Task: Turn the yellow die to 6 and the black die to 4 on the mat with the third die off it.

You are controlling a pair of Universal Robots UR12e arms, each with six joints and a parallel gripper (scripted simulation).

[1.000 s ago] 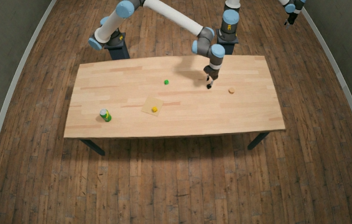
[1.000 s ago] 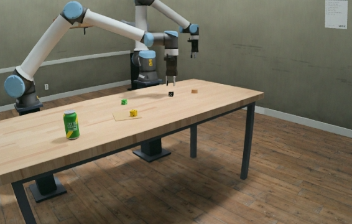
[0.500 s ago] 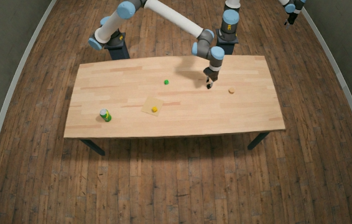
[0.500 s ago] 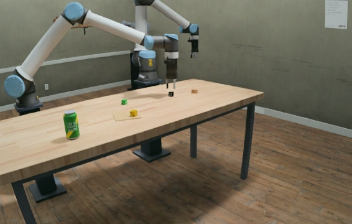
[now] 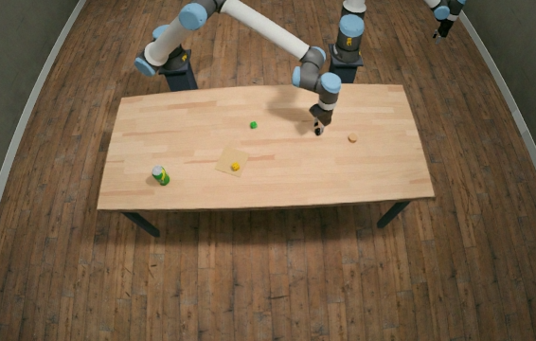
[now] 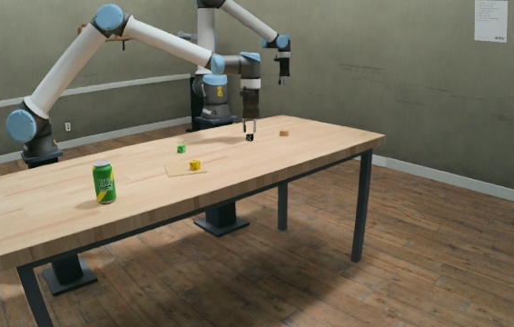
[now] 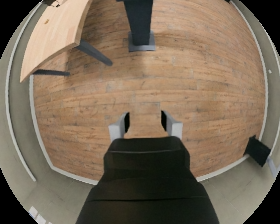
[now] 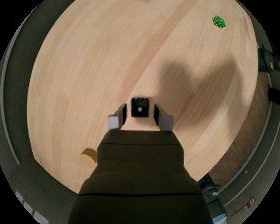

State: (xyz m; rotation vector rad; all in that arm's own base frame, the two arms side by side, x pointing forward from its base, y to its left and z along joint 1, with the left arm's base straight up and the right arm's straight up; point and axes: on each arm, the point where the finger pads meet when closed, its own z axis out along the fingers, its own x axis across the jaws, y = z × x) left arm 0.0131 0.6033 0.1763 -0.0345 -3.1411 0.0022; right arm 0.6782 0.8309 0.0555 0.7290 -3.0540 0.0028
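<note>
"Right gripper (image 5: 318,128) (image 6: 249,127) (image 8: 140,117), fingers spread wide, poised upright above the black die (image 5: 317,133) (image 6: 250,137) (image 8: 140,107) on the wooden table (image 5: 268,189) (image 6: 148,213) (image 7: 56,30) (image 8: 66,65). Do we see anything in its grip?"

"Nothing. We see the die just below the fingertips, with a gap on either side in the wrist view. It sits off the mat (image 5: 227,156) (image 6: 172,170), a single pip on its upper face, so we do not have the 4 on top."

"And our yellow die (image 5: 235,167) (image 6: 194,164)?"

"On the mat, well apart from the black one. We cannot tell which number is uppermost; the pips are too small."

"The third die?"

"The green die (image 5: 254,125) (image 6: 181,149) (image 8: 219,21) rests on the bare wood, off the mat, as our task asks."

"Where do we find the left gripper (image 5: 437,38) (image 6: 282,81) (image 7: 145,117)?"

"Away from the table, over the plank floor, pointing down, its fingers wide apart with nothing between them."

"Also pictured?"

"A green can (image 5: 161,175) (image 6: 104,182), standing upright toward one end of the table, and a small round wooden piece (image 5: 352,137) (image 6: 283,133) (image 8: 89,156) toward the other, near our black die."
</note>
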